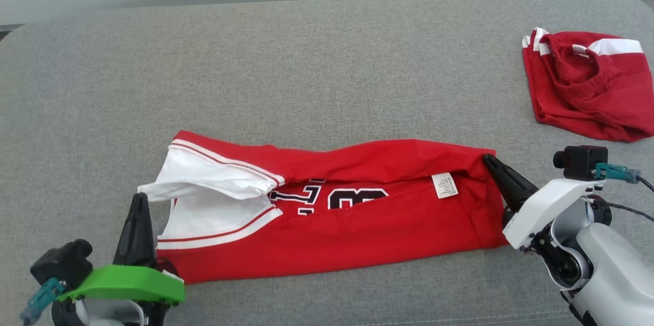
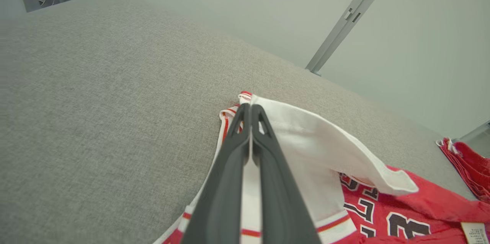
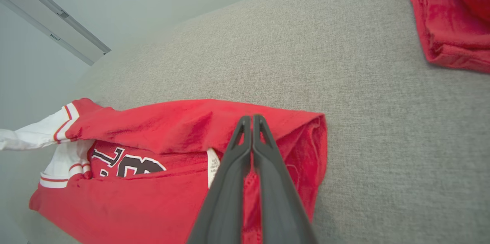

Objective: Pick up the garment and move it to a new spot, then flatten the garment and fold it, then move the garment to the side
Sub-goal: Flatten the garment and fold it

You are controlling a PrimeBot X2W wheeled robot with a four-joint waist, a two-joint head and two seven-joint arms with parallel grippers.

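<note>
As arms reach low, left fingers (image 1: pixel 135 229), right fingers (image 1: pixel 508 180) pinch garment (image 1: pixel 368 229) ends.

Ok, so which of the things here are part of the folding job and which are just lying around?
In the job:
- red jersey, half folded
- left hand, shut on its white-trimmed end
- right hand, shut on its other end

Just lying about:
- second red garment, bundled at the far right, apart from the jersey
</note>
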